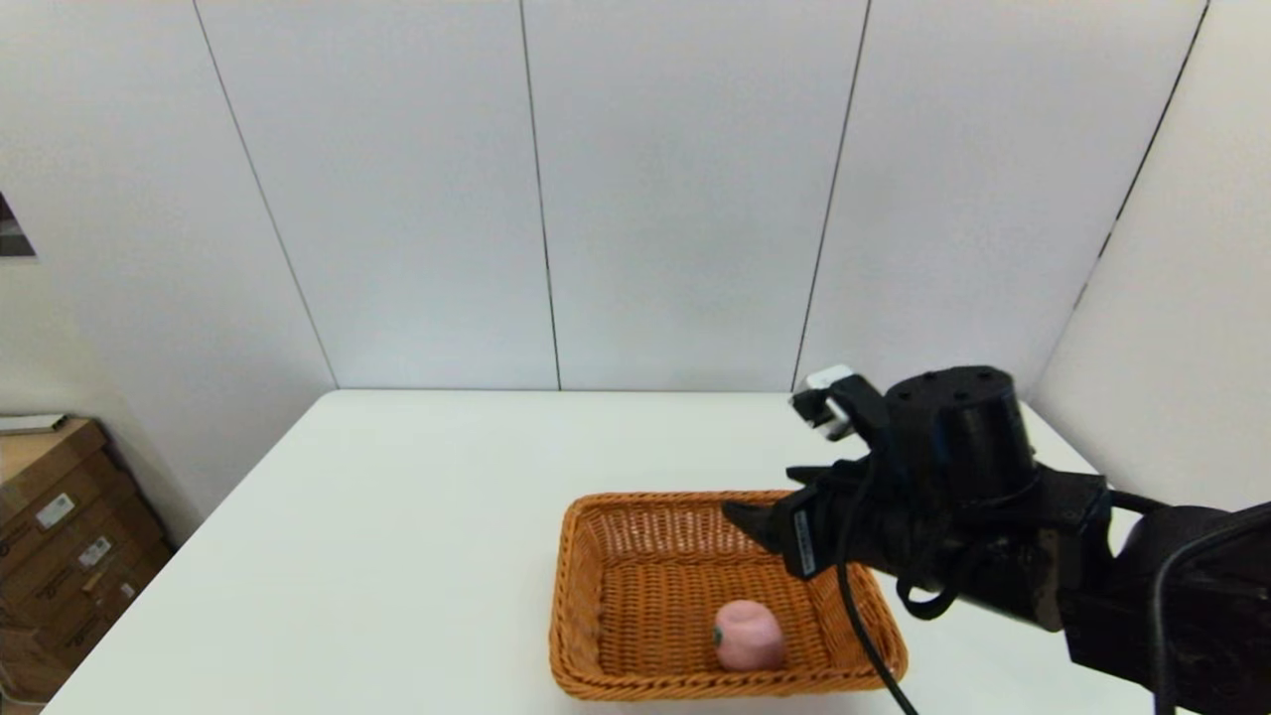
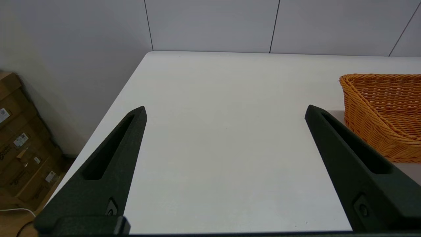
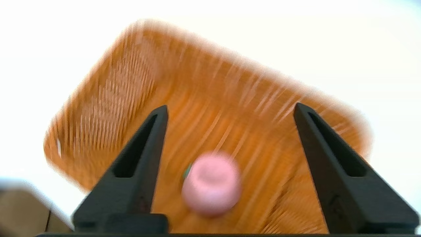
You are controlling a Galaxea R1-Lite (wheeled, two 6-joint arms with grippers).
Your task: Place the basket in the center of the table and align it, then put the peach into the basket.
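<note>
I see the pink toy peach [image 1: 748,636] lying on its side in the wicker basket [image 1: 635,556], near the front wall; basket sits on the white table [image 1: 417,536], near edge. R gripper [image 3: 230,110] hovers above the basket w/ fingers spread wide, holding nothing. L gripper [image 2: 225,110] off to the basket's left above bare tabletop, also wide open & empty.

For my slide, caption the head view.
Pale pink toy peach lies in the orange-brown wicker basket on the white table; open right gripper above.
</note>
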